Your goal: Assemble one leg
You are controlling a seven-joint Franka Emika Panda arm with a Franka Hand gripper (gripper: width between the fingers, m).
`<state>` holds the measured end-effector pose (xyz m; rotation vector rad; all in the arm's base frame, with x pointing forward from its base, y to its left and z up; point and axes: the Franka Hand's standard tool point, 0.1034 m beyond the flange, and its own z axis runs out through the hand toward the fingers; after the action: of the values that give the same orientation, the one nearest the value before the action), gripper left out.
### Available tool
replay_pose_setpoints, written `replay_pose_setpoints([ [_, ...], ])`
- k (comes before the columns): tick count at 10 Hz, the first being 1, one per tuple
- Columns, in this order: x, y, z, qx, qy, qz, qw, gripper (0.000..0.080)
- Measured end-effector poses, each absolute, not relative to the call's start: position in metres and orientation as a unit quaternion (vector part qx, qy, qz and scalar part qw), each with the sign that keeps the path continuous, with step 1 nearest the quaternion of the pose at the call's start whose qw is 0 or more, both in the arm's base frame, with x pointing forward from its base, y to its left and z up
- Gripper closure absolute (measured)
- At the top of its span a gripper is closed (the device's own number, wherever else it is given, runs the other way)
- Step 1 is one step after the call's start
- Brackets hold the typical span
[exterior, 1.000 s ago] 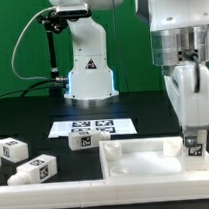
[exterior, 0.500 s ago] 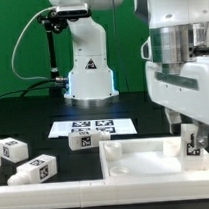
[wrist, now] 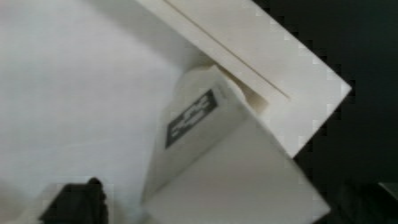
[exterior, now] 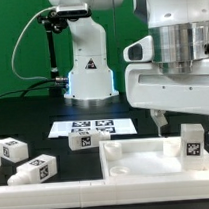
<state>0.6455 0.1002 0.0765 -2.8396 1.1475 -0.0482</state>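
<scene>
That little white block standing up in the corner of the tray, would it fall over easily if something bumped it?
Probably not. The leg stands on its small end in the tray, taller than wide, but the corner socket should hold it up against a sideways nudge. It looks rigid and blocky. The claw hangs just above it, apparently let go.
</scene>
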Motion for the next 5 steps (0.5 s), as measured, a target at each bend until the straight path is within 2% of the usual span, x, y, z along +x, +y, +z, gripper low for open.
replay_pose_setpoints([
  [1, 0.6453, 0.1018, 0.0775, -0.959, 0.281, -0.016, 0.028, 0.0151],
  [2, 0.6462, 0.1035, 0.0773, -0.975, 0.219, -0.018, 0.029, 0.0151],
  [5, 0.6462, 0.1034, 0.0766, -0.982, 0.187, -0.019, 0.028, 0.0162],
])
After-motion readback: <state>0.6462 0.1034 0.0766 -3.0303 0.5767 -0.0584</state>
